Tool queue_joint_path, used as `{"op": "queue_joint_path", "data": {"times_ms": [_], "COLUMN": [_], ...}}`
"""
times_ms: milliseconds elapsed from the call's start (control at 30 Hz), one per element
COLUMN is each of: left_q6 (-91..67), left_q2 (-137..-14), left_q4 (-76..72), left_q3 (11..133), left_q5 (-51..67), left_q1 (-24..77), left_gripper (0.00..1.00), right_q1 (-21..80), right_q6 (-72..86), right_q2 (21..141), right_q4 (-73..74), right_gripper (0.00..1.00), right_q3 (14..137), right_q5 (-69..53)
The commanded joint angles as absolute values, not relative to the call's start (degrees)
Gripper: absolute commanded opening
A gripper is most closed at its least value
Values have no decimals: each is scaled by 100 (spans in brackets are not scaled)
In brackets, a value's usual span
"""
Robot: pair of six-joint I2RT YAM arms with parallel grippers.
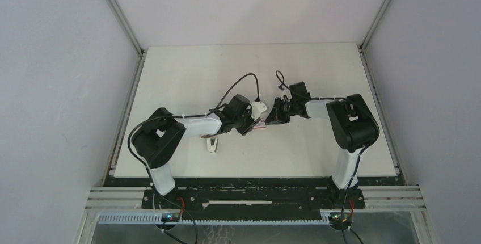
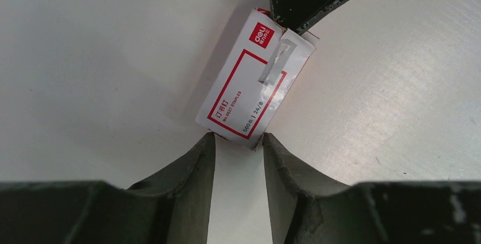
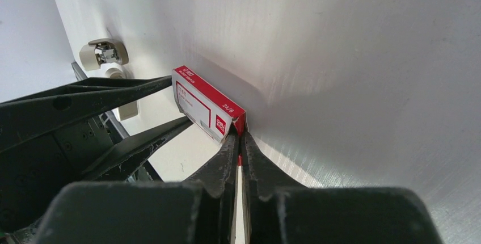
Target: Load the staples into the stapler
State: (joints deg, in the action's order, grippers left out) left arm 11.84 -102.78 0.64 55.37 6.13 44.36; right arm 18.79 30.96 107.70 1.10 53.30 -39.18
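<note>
The staple box (image 1: 260, 123) lies near the middle of the desk (image 1: 317, 74), with both arms reaching in to meet over it. It is a small red-and-white carton with a red logo square and printed lettering on its top face.

In the left wrist view the left end effector (image 2: 238, 139) comes up from the bottom of the frame. Its two fingers (image 2: 207, 153) stand partly apart, one against each side of the carton's near end. The carton (image 2: 249, 85) runs up and to the right from them. The right wrist view shows the same pose from the other end. The left end effector (image 3: 180, 101) comes in from the left of the frame and straddles the far end of the carton (image 3: 201, 99), partly open.

The right end effector (image 3: 239, 133) is pinched almost closed on the carton's end flap (image 3: 239, 123), and a sliver of red card shows between its fingers. In the left wrist view its dark tips (image 2: 289, 20) bear on that flap (image 2: 295, 45) at the top of the frame.

The stapler (image 1: 212, 143) lies on the desk down and to the left of the carton in the top view, just below the left forearm. It is apart from both end effectors. In the right wrist view it sits at the upper left (image 3: 96, 54), showing a beige part with metal inside.

The staples themselves are hidden.
</note>
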Motion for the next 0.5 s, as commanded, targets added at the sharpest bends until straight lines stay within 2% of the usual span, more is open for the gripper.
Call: {"op": "queue_joint_path", "data": {"times_ms": [0,100,200,467], "left_q6": [1320,1293,1203,750], "left_q2": [-10226,-10016,-9769,-8765], "left_q4": [111,-92,-317,-1005], "left_q3": [5770,5585,5376,4618], "left_q5": [467,331,194,-215], "left_q1": [4500,4500,4501,4608], "left_gripper": [46,61,71,84], "right_q1": [1850,1791,1771,1991], "right_q6": [3024,2906,2662,1769], "right_q2": [10769,10722,10639,10654], "right_q4": [22,133,377,1355], "right_gripper": [0,0,0,0], "right_q3": [5467,5467,5486,5844], "right_q5": [-4046,-4151,-4290,-4481]}}
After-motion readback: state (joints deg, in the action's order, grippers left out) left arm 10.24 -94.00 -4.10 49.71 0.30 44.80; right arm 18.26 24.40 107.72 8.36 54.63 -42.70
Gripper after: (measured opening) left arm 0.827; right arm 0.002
